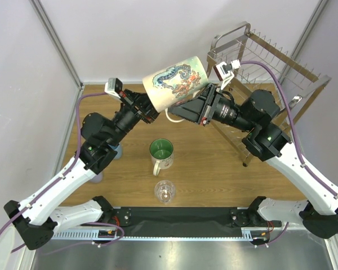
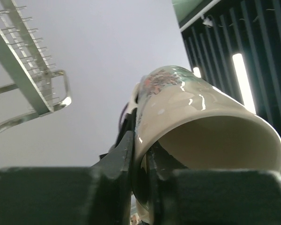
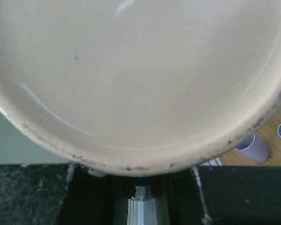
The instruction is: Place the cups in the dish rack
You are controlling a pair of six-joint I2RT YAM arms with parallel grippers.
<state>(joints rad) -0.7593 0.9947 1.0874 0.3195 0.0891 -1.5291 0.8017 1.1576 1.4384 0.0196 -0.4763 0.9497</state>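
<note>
The beige mug (image 1: 174, 81) with a dragon print is held up in the air, lying on its side, above the table's far middle. My left gripper (image 1: 148, 111) is shut on its rim wall, one finger inside and one outside, as the left wrist view (image 2: 140, 145) shows on the mug (image 2: 201, 112). My right gripper (image 1: 187, 109) is closed on the mug's other end; the mug's base (image 3: 140, 75) fills the right wrist view above the fingers (image 3: 215, 187). The chrome dish rack (image 1: 270, 67) stands at the far right, behind the right arm. The pink mug is out of view.
A white mug with a green inside (image 1: 161, 152) stands mid-table, with a clear glass (image 1: 165, 191) in front of it. A light-blue tumbler (image 1: 118, 151) and a lavender tumbler (image 3: 252, 147) stand at the left, near the left arm.
</note>
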